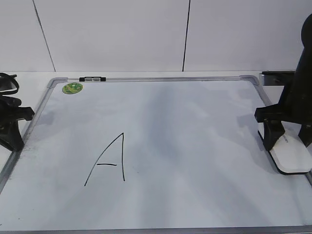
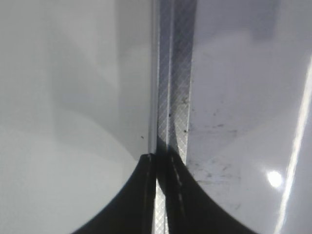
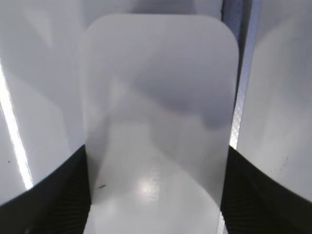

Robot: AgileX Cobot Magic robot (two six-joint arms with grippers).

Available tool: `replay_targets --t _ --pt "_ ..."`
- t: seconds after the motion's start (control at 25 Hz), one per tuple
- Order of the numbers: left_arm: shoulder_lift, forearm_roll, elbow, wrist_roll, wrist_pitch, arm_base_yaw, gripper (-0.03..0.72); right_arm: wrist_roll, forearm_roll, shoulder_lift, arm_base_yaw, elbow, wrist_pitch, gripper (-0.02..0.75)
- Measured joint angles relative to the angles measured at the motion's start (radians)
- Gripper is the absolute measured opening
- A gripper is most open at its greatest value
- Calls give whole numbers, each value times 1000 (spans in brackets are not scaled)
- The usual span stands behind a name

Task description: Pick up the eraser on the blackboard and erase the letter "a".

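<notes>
The right gripper (image 1: 291, 137) hugs the white eraser (image 1: 291, 157) at the blackboard's (image 1: 195, 146) right edge. The left gripper (image 1: 12, 127) is squeezed shut, holding nothing, at the blackboard's left edge.

Right arm descends near-vertically at the right edge of the exterior view; right gripper (image 1: 291, 135) points down, fingers (image 1: 271, 130) spread wide apart. Left gripper (image 2: 161, 163) low at the left edge, fingers pressed together.

Bright, even light; wrist views soft (glare streaks).
</notes>
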Motion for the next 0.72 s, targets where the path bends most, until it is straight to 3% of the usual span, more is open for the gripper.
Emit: replay_targets --t 0.72 --pt "0 0 0 0 0 0 17 5 -1 42 0 -4 8 531"
